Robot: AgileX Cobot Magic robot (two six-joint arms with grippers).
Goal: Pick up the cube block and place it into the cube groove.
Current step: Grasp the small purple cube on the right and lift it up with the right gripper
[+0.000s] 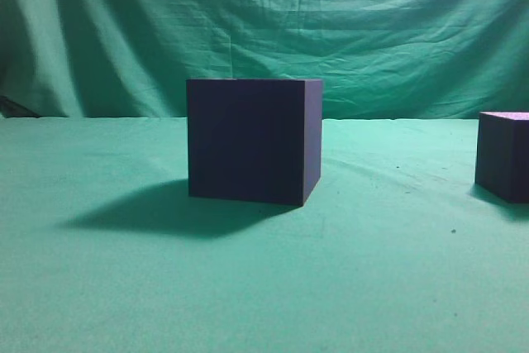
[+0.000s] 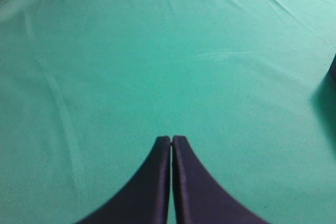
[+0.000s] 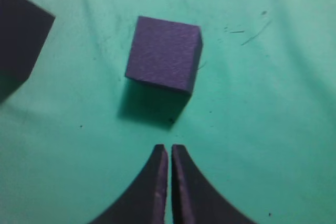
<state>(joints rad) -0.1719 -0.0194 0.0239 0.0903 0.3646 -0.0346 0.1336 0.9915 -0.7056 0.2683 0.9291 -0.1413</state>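
Note:
The cube block (image 1: 504, 155), small and dark purple with a pinkish top, sits on the green cloth at the right edge of the exterior view. In the right wrist view it (image 3: 164, 55) lies ahead of my right gripper (image 3: 169, 148), which is shut and empty above the cloth. The cube groove (image 1: 252, 140), a larger dark box, stands mid-table; its corner shows at the upper left of the right wrist view (image 3: 21, 30). My left gripper (image 2: 171, 139) is shut and empty over bare cloth. Neither gripper shows in the exterior view.
A green cloth (image 1: 264, 287) covers the table and a green backdrop (image 1: 264, 22) hangs behind. The box casts a shadow (image 1: 157, 208) to its left. A dark sliver (image 2: 333, 69) shows at the right edge of the left wrist view.

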